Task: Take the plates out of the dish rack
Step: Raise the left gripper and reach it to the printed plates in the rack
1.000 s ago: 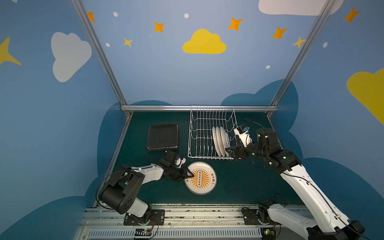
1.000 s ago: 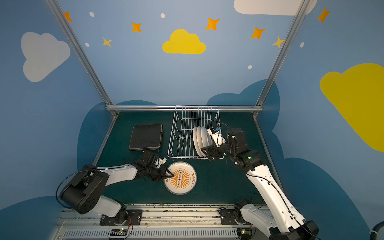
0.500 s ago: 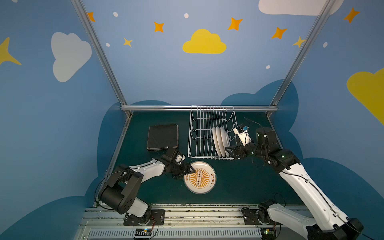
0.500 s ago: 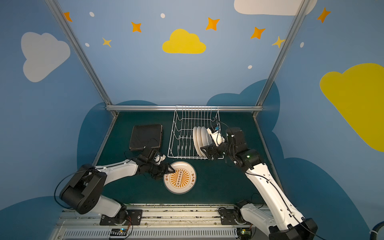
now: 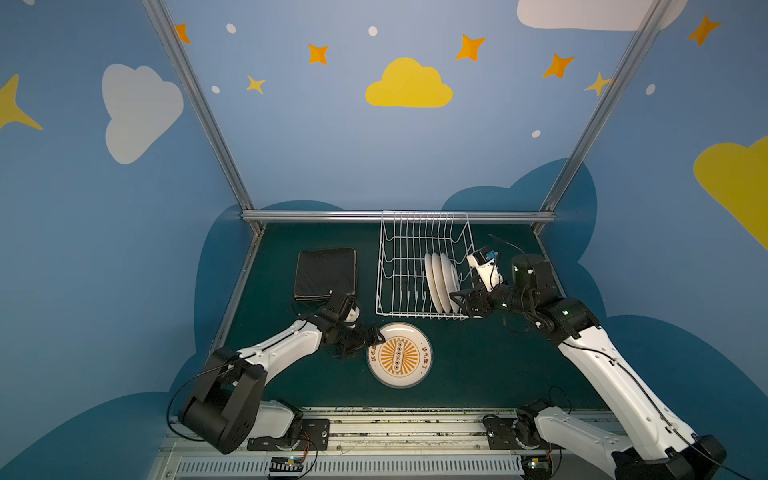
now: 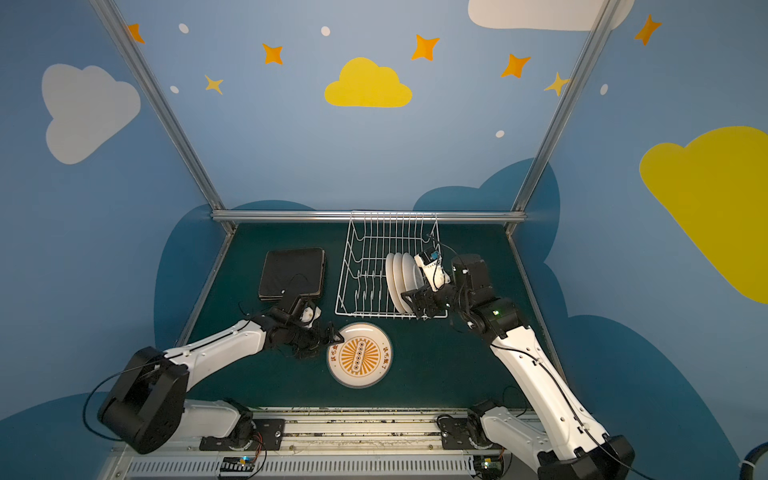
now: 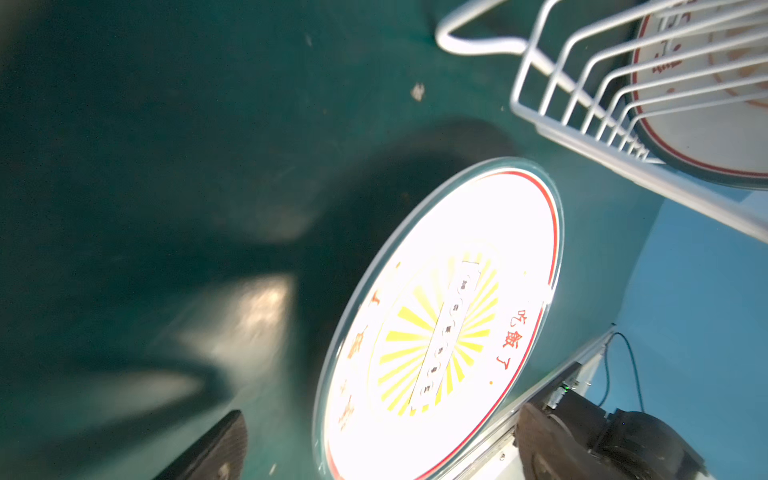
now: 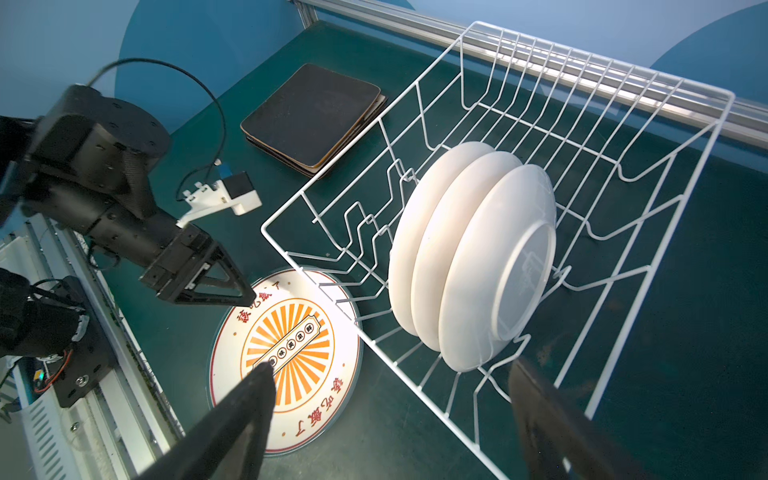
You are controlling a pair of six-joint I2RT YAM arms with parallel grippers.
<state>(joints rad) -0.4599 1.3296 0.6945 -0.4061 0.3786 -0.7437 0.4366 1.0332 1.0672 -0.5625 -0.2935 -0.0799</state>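
Left pincer (image 5: 371, 341): I saw its jaws spread with nothing held. The tips sat low at the left edge of the round plate (image 5: 399, 354); I could not tell whether they touched it.
Right pincer (image 5: 464, 304): jaws wide apart and empty. I had it at the near right corner of the dish rack (image 5: 407, 314), just beside the last standing plate.
Round plate: lay flat and face up on the worktop (image 5: 478, 361), just in front of the rack, its orange sunburst showing.
Racked plates (image 8: 478, 257): I counted three white ones standing on edge between the tines, close together at the rack's right side.
Dish rack: the rest of its slots were bare wire.
Square plates (image 5: 325, 274): stacked black backs up on the worktop, left of the rack.
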